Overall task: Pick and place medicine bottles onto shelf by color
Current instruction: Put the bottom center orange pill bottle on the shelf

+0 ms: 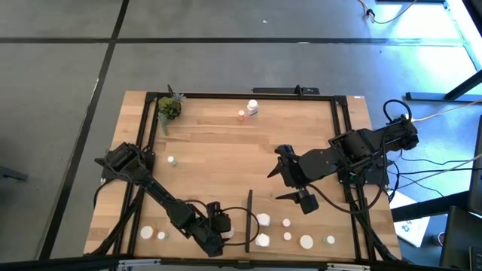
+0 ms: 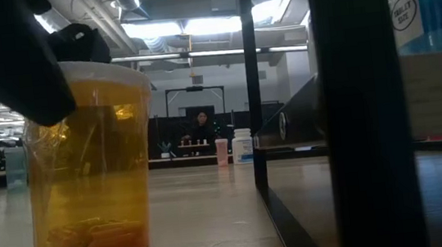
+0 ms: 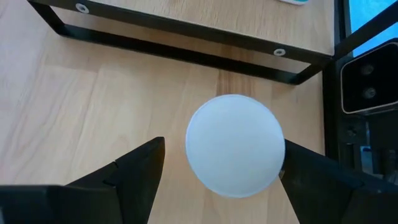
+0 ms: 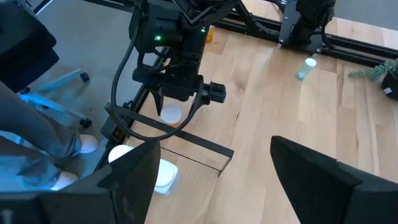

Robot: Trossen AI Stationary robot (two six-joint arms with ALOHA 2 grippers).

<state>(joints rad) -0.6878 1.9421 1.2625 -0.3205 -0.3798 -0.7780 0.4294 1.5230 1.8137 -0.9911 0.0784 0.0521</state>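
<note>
An amber medicine bottle (image 2: 86,166) with a white cap (image 3: 235,144) stands upright on the table just left of the shelf's black upright strip (image 1: 248,222). My left gripper (image 3: 224,143) is open around it from above, one finger on each side. One finger (image 3: 140,168) is clear of the cap; whether the other finger (image 3: 311,174) touches it I cannot tell. My right gripper (image 1: 284,184) hangs open, high over the table's middle, with nothing in it. Several white-capped bottles (image 1: 263,220) stand on the shelf (image 1: 316,226).
Two small bottles (image 1: 154,234) stand at the near left, one (image 1: 172,160) farther in at the left, and two (image 1: 248,111) near the far edge. A potted plant (image 1: 169,109) sits at the far left corner. A person (image 2: 201,130) sits beyond the table.
</note>
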